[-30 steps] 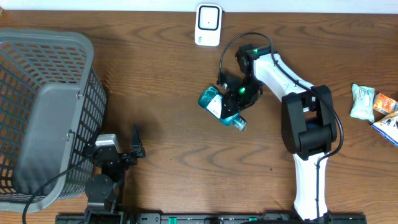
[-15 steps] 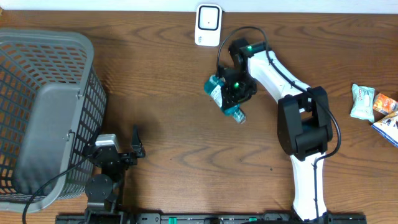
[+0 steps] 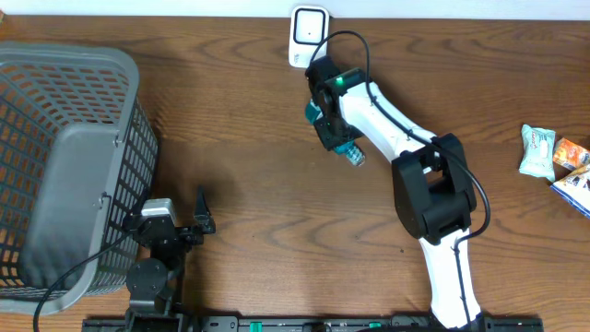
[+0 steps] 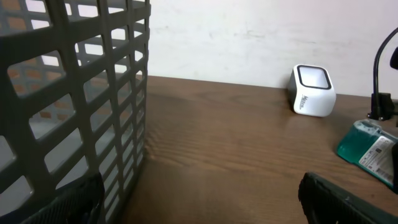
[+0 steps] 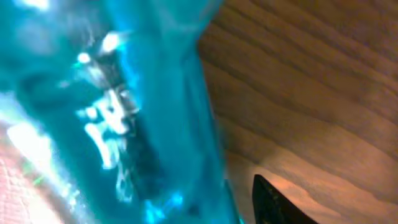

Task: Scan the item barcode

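Item 1, teal bottle (image 4: 364,146) w/ white printed label: R jaws are round the body, part open, not yet closed onto it. It is sitting just near-side of the scanner (image 3: 309,37), close to the far edge of the tabletop (image 3: 258,166). It is lying tilted, not upright, w/ cap end pointing away from scanner toward near-right. Can't tell whether it is touching the tabletop, nor which way the barcode is facing. In R wrist view the bottle is filling most of the pic, blurred, w/ one dark finger (image 5: 273,202) showing at bottom. Item 2, scanner: white box w/ dark-framed window, standing at far edge, approx centre; in overhead view a narrow strip of wood is showing btwn it and the bottle. Item 3, R arm (image 3: 406,138): white, stretching diagonally from near edge up to far centre. Item 4, L jaws: standing at full spread, holding nothing, held well above the tabletop at near-left just beside the basket (image 3: 64,157). Item 5, basket: grey plastic lattice, taking up the L end of the tabletop. Item 6, snack packets (image 3: 537,150): several, lying at the R edge, well apart from bottle and scanner.
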### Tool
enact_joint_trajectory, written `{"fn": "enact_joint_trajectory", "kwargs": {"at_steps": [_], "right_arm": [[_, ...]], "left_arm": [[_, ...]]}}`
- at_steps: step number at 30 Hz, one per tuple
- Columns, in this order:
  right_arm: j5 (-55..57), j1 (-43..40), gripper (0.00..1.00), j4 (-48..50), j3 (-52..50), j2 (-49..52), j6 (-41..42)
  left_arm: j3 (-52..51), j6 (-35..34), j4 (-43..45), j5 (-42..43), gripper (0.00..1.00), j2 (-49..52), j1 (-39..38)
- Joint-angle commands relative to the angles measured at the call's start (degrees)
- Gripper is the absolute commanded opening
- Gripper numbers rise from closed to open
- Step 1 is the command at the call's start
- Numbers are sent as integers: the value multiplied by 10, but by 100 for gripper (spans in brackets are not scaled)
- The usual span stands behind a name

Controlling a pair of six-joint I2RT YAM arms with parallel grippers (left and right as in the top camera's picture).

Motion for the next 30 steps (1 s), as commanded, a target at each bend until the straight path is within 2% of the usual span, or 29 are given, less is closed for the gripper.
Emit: {"fn": "enact_joint_trajectory", "kwargs": {"at_steps": [1,2,5,7,10,11,12,13,16,17,20,23,25,28,30], "right_arm": [[17,5,38,5,-59,29,9],[17,7,31,10,-77,29,9],[7,7,18,10,-91,29,9],[-15,7,17,10,-94,29,9],[-23,7,31,10,-100,29,9],[-23,7,40,10,-103,29,9],[-23,7,53,11,-108,29,9],[-23,6,59,14,-112,29,9],[-23,7,60,14,-126,29,9],[-23,7,59,12,-129,29,9],[-24,7,42,3,-129,29,11],[-24,6,39,-8,-130,29,11],[-24,6,31,-12,-136,29,11],[-24,6,28,-12,-151,29,11],[-25,6,21,-9,-163,29,11]], "left_arm": [[-13,-5,-19,-9,100,-3,3],[-13,-5,-19,-9,100,-3,3],[-13,-5,-19,-9,100,-3,3],[-13,-5,-19,-9,100,-3,3],[-13,-5,-19,-9,100,-3,3],[-13,-5,-19,-9,100,-3,3],[-13,-5,-19,-9,100,-3,3],[-13,-5,-19,-9,100,-3,3],[-13,-5,-19,-9,100,-3,3],[-13,-5,-19,-9,100,-3,3],[-13,-5,-19,-9,100,-3,3],[-13,-5,-19,-9,100,-3,3],[-13,-5,-19,-9,100,-3,3],[-13,-5,-19,-9,100,-3,3],[-13,-5,-19,-9,100,-3,3]]}}
